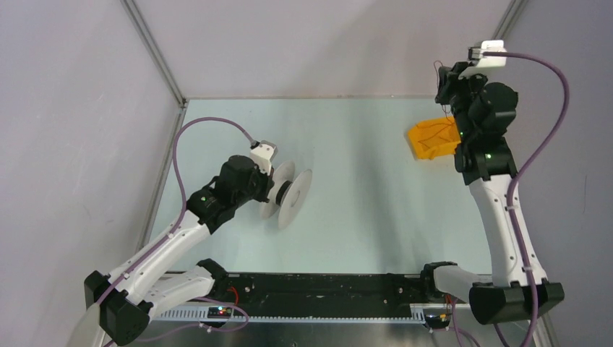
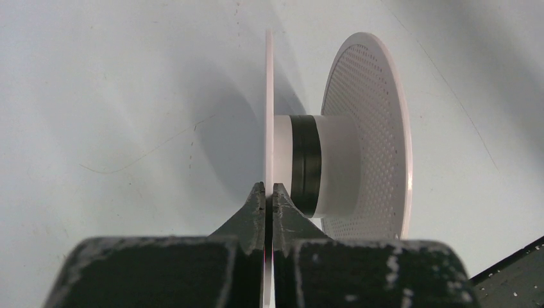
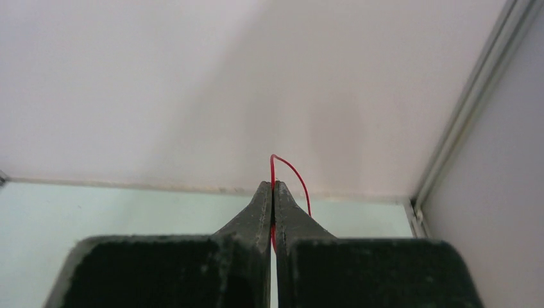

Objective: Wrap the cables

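With the left claw (image 2: 269, 192) clenched on the spool (image 2: 365, 128) a little left of the middle of the desk (image 1: 376, 217) and the right claw (image 3: 274, 189) pinching the cable (image 3: 295, 172) above the far right corner, hard pulling could snap it.

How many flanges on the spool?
2. The near flange is edge-on, pinched between the left gripper's fingers; the far flange, perforated, stands beyond the hub. None look hidden.
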Tool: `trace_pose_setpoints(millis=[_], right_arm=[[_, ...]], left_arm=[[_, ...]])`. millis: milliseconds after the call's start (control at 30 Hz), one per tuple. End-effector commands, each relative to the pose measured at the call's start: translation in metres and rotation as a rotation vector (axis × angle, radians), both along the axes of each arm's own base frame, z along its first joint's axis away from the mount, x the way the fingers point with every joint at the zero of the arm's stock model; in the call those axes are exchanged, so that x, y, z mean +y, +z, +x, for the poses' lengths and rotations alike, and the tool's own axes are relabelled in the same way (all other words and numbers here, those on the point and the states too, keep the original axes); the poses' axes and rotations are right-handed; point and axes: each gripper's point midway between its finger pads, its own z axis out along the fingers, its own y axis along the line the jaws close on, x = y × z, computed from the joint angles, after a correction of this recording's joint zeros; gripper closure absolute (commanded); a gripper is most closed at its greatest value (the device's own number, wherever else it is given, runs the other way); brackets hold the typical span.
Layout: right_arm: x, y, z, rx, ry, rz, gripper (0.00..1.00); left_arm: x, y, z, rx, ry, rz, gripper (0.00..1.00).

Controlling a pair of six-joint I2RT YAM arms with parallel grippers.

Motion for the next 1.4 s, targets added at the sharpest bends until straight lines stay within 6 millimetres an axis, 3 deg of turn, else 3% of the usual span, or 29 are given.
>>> trace_pose_setpoints(millis=[0, 100, 400, 467, 600, 667, 767, 900, 967, 1067, 1100, 1133, 1167, 1200, 1233, 1267, 1300, 1333, 1367], right_arm=[[0.011, 0.086, -0.043, -0.233, 0.044, 0.023, 1.0], [0.039, 0.111, -0.066, -0.288, 0.196, 0.084, 1.0], [0.099, 0.135, -0.098, -0.333, 0.507, 0.231, 1.0], [0.108, 0.146, -0.105, -0.361, 0.565, 0.254, 1.0], [0.116, 0.188, -0.127, -0.453, 0.651, 0.313, 1.0], [0.117, 0.198, -0.13, -0.455, 0.671, 0.339, 1.0], [0.115, 0.197, -0.127, -0.433, 0.652, 0.376, 1.0], [0.108, 0.156, -0.111, -0.347, 0.587, 0.398, 1.0], [0.103, 0.117, -0.094, -0.243, 0.545, 0.437, 1.0], [0.098, 0.082, -0.087, -0.151, 0.524, 0.489, 1.0], [0.097, 0.055, -0.079, -0.082, 0.501, 0.499, 1.0], [0.093, 0.044, -0.077, -0.062, 0.468, 0.502, 1.0], [0.09, 0.01, -0.069, 0.02, 0.425, 0.502, 1.0], [0.077, -0.003, -0.064, 0.032, 0.342, 0.49, 1.0], [0.068, -0.035, -0.061, 0.108, 0.273, 0.467, 1.0], [0.044, -0.052, -0.054, 0.124, 0.136, 0.467, 1.0], [0.028, -0.084, -0.055, 0.2, 0.041, 0.453, 1.0], [-0.001, -0.113, -0.056, 0.254, -0.107, 0.449, 1.0], [-0.014, -0.124, -0.059, 0.267, -0.168, 0.457, 1.0]], left_arm=[[-0.013, 0.023, 0.006, -0.077, -0.035, -0.069, 1.0], [-0.013, 0.024, 0.006, -0.081, -0.034, -0.07, 1.0], [-0.011, 0.024, 0.006, -0.085, -0.029, -0.067, 1.0], [-0.011, 0.024, 0.006, -0.086, -0.031, -0.067, 1.0], [-0.011, 0.024, 0.006, -0.088, -0.033, -0.063, 1.0], [-0.011, 0.024, 0.006, -0.089, -0.032, -0.063, 1.0], [-0.011, 0.024, 0.006, -0.089, -0.033, -0.063, 1.0], [-0.011, 0.024, 0.003, -0.1, -0.055, -0.054, 1.0], [-0.011, 0.024, 0.003, -0.1, -0.06, -0.052, 1.0], [-0.012, 0.022, 0.004, -0.094, -0.061, -0.049, 1.0], [-0.012, 0.023, 0.004, -0.093, -0.063, -0.051, 1.0], [-0.012, 0.022, 0.003, -0.093, -0.064, -0.051, 1.0], [-0.012, 0.022, 0.003, -0.093, -0.064, -0.051, 1.0], [-0.012, 0.023, 0.003, -0.096, -0.064, -0.052, 1.0], [-0.012, 0.023, 0.003, -0.097, -0.062, -0.051, 1.0], [-0.011, 0.023, 0.004, -0.098, -0.06, -0.05, 1.0], [-0.011, 0.023, 0.004, -0.096, -0.059, -0.048, 1.0], [-0.011, 0.023, 0.004, -0.097, -0.059, -0.049, 1.0], [-0.012, 0.023, 0.004, -0.096, -0.061, -0.049, 1.0]])
